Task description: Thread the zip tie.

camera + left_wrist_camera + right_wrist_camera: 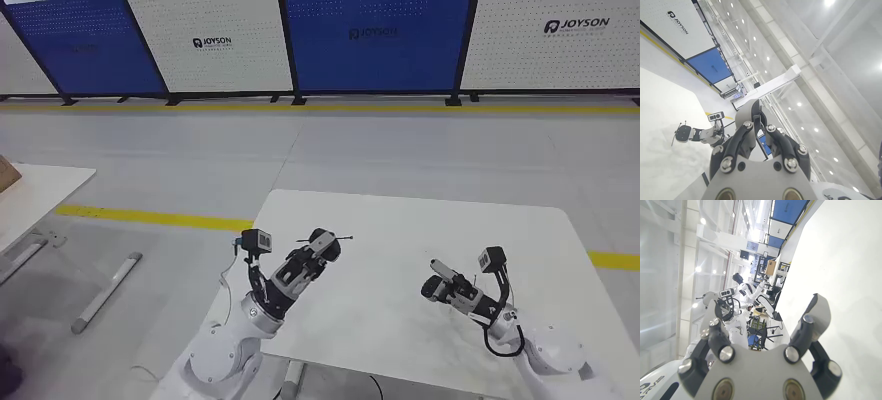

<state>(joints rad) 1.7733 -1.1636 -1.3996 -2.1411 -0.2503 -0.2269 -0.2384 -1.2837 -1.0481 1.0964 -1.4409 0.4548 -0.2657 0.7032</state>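
Observation:
A thin black zip tie (345, 238) is held above the white table (400, 320), its ends sticking out on both sides of my left gripper (322, 243), which is shut on it. In the left wrist view that gripper's (755, 108) fingers are pressed together. The right wrist view shows it (707, 298) far off, the zip tie (699, 298) poking out sideways. My right gripper (437, 270) hovers over the table's right half, apart from the left one. It stands open (763, 300) with nothing between its fingers. Thin black lines show around it (682, 133) in the left wrist view; I cannot tell what they are.
The table's front edge (380, 368) lies close under both arms. A second white table (35, 190) stands off to the left across the floor. Blue and white fence panels (380, 45) close the back of the room.

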